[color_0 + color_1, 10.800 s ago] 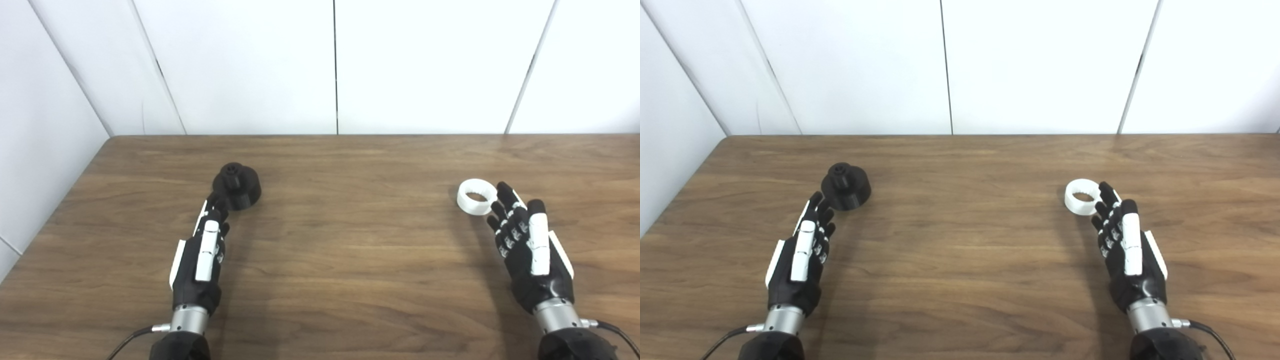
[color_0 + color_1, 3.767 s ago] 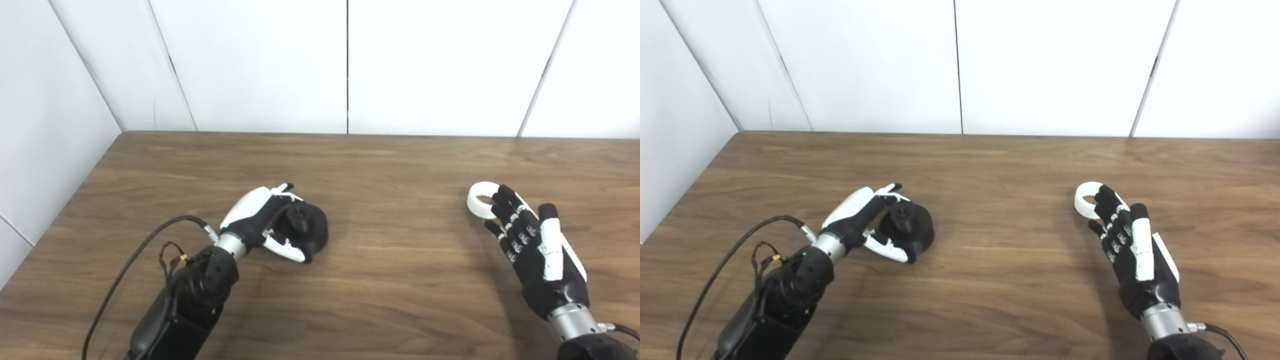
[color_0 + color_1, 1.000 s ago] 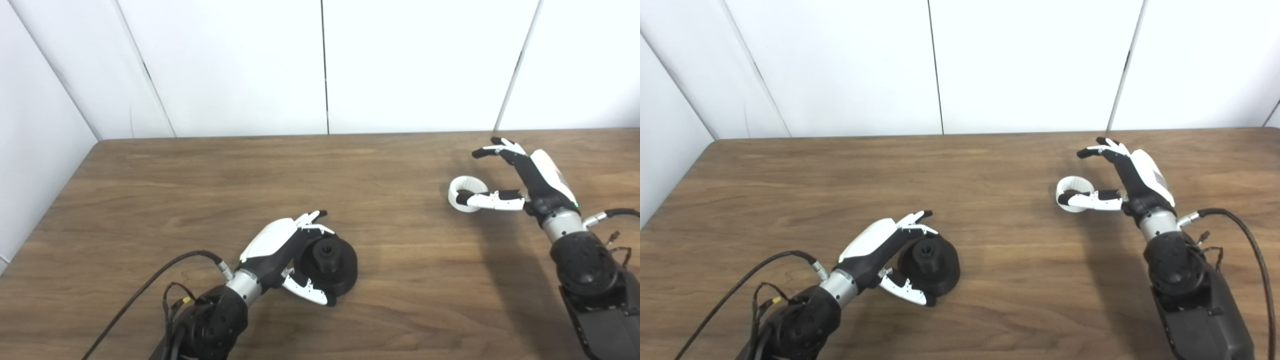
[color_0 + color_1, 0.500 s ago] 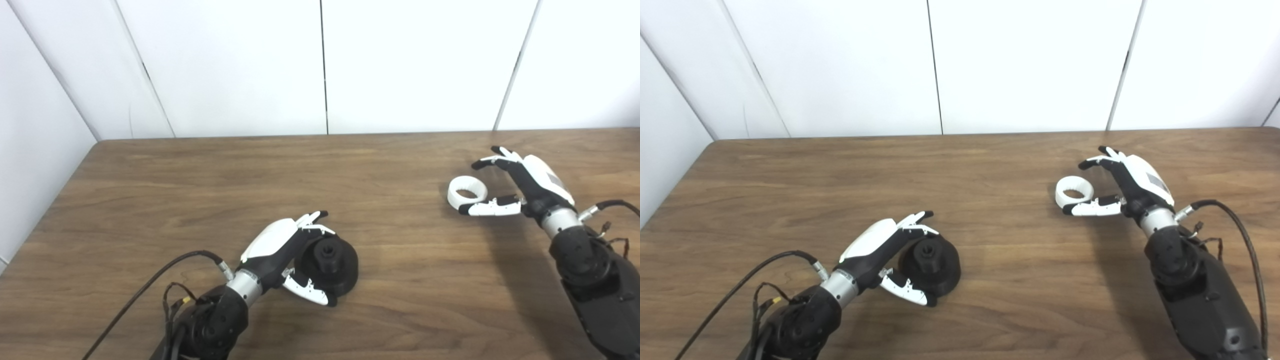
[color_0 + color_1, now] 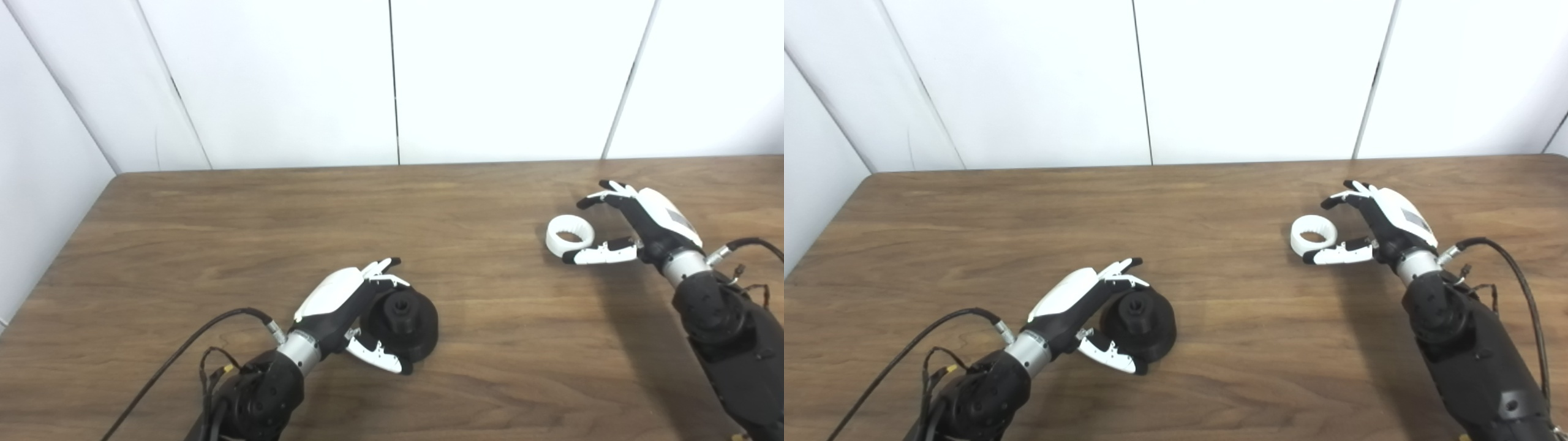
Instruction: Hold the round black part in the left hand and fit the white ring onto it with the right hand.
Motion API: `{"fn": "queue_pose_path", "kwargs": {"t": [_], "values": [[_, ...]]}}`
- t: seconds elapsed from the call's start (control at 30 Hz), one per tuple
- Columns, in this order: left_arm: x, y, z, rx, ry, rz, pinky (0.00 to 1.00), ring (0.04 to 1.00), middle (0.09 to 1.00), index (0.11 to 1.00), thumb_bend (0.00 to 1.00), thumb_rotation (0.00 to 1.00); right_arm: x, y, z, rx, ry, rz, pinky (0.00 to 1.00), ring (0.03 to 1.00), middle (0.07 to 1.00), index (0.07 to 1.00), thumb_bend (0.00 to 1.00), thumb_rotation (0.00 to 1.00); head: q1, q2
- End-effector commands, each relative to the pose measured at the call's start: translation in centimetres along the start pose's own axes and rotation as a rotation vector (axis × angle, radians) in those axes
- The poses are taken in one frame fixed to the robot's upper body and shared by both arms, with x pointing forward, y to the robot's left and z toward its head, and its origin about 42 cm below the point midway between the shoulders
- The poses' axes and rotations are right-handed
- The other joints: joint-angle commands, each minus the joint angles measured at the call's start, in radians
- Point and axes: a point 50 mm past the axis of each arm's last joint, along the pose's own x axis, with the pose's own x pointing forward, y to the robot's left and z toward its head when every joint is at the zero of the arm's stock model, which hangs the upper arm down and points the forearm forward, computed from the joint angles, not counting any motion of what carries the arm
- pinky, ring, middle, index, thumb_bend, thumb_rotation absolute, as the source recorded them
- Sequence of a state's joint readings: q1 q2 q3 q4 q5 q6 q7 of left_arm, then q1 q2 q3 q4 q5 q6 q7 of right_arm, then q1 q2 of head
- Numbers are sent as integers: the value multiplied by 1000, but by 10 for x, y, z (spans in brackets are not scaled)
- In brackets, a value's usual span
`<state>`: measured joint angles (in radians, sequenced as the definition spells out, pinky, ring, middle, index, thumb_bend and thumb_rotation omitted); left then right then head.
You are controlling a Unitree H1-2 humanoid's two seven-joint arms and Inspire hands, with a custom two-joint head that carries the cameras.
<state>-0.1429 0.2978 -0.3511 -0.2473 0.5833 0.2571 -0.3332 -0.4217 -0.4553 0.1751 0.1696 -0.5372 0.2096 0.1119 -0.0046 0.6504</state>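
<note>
Low in the frame's center, the left robot hand (image 5: 352,306) is clamped around the round black part (image 5: 401,324) on the desk (image 5: 245,233). At right, the right robot hand (image 5: 625,226) stands spread beside the white ring (image 5: 569,236), holding nothing.

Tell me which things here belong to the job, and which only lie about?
Belonging to the job:
round black plastic part, held by left hand
white plastic ring, beside open right hand

Lying about:
nothing on the wooden table
</note>
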Motion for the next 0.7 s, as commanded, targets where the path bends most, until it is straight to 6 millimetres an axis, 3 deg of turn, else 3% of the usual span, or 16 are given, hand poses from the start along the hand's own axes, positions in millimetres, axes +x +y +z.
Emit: {"fn": "queue_pose_path", "kwargs": {"t": [0.0,0.67], "values": [[4,6,3,20,-19,4,933,1000,1000,679,819,172,11,-24,18,-28,-82,-67,1000,1000,953,731,942,350,-1,1],[5,6,6,30,-21,0,928,1000,1000,686,816,191,16,-10,13,-23,-81,-39,1000,1000,932,710,925,364,5,0]]}}
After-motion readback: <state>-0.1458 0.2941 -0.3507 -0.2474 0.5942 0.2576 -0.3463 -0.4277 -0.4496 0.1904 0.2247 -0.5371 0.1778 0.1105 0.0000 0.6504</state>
